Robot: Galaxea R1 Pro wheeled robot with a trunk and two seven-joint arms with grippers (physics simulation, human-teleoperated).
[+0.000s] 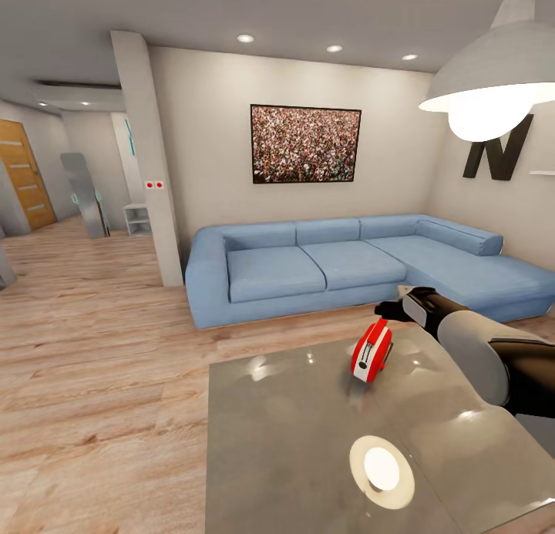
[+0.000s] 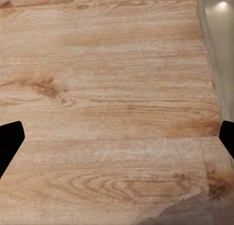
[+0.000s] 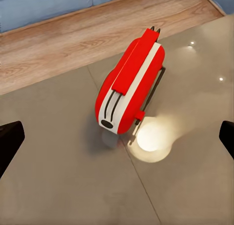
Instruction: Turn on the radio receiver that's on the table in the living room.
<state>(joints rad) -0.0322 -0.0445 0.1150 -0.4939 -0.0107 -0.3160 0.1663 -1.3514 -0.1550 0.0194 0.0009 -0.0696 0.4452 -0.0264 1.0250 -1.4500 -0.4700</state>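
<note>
stage: approach, switch not yet pressed | small red rounded radio receiver with white band [image 1: 371,352] stands on glossy grey low table [image 1: 277,441], at 1 o'clock of its centre | right gripper [image 1: 393,309] just beyond it, fingers spread, empty | left gripper [image 2: 117,137] spread over wood floor

Right arm [image 1: 478,349] extended forward, right gripper [image 3: 117,137] spread wide

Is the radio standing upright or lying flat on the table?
Upright: the radio receiver stands on its narrow edge on the table, top band facing up.

Left gripper [image 2: 117,137] spread wide over wood floor [image 2: 97,88]; table [image 2: 222,40] edge nearby.
</note>
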